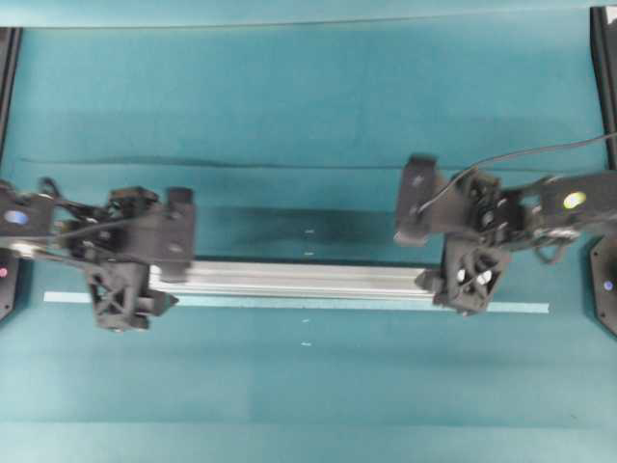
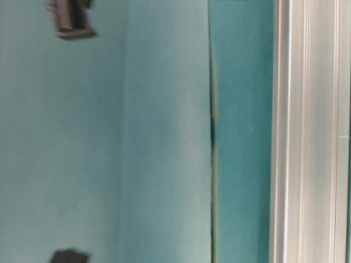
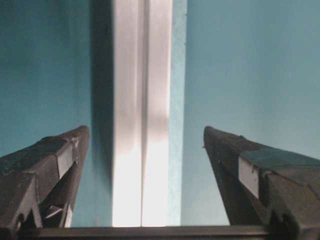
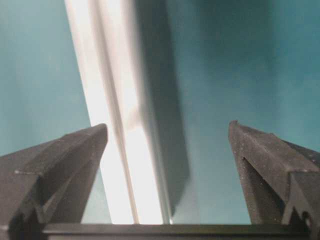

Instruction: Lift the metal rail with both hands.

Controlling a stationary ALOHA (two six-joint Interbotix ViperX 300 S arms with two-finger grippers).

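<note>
Where it lies flat, metal rail (image 1: 299, 278), silver, lengthwise-grooved

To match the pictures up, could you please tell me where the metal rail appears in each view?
Overhead: rail lies level across the middle, between the two grippers.
Table-level: upright band at the right edge.
Left wrist: runs top to bottom, left of centre, between open fingers.
Right wrist: slants down, left of centre.
Shared landmark: teal table.
</note>
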